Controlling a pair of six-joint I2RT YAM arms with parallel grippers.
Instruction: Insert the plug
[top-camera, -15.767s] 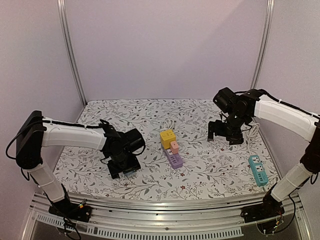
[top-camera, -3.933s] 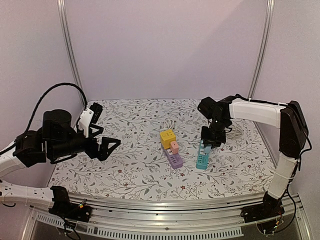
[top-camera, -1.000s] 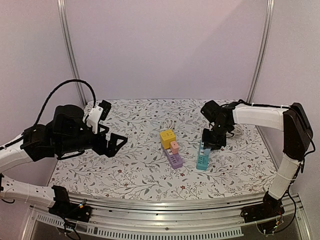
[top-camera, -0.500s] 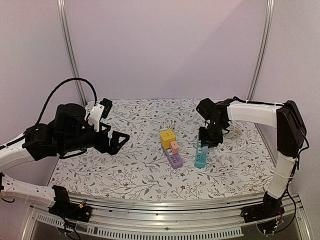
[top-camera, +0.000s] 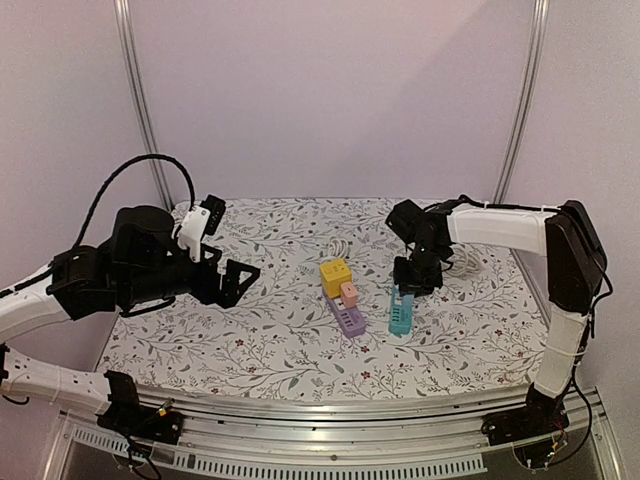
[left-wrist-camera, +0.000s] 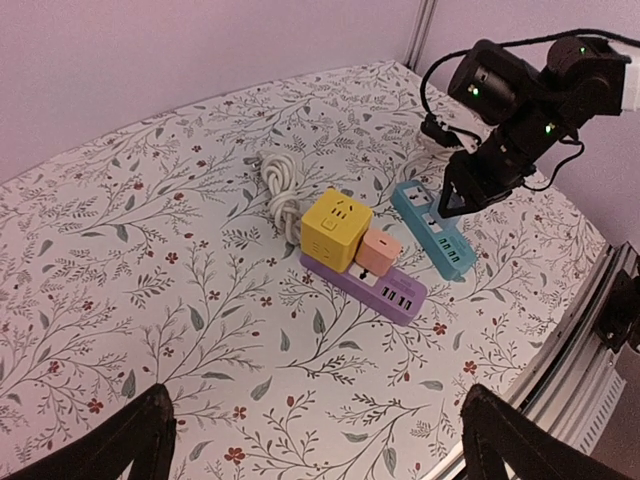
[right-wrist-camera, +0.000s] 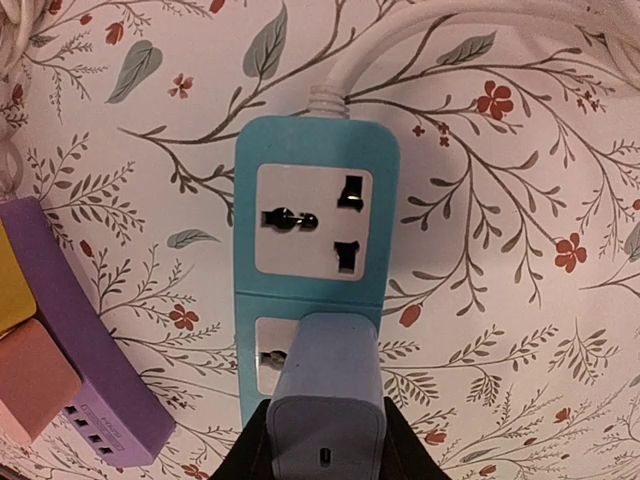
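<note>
Because the plug (right-wrist-camera: 327, 395) is a small block of hard plastic, I'd judge it light, stiff and a little slick, best held by its 2 flat sides toward the back so the pins stay clear. From overhead, the right fingers (top-camera: 414, 276) are pinched on it directly over the teal power strip (top-camera: 401, 318), which lies on the floral counter (top-camera: 250, 350). The left fingers (top-camera: 238, 272) hang spread and empty, well apart. In the left wrist view, the strip sits just beside a purple power strip (left-wrist-camera: 365, 285) that carries a yellow cube (left-wrist-camera: 337, 228) and a pink adapter (left-wrist-camera: 379, 251), with a coiled white cable (left-wrist-camera: 281, 190) behind them. That cluster is close on one side, so I'd allow little room to swing that way. In the right wrist view, the plug covers the strip's 2nd socket, while the socket nearer the cord (right-wrist-camera: 400, 40) is open and bare. I cannot tell whether the pins are in yet. Nothing pins the strip down, and being light it may skid or tip under a push.
</note>
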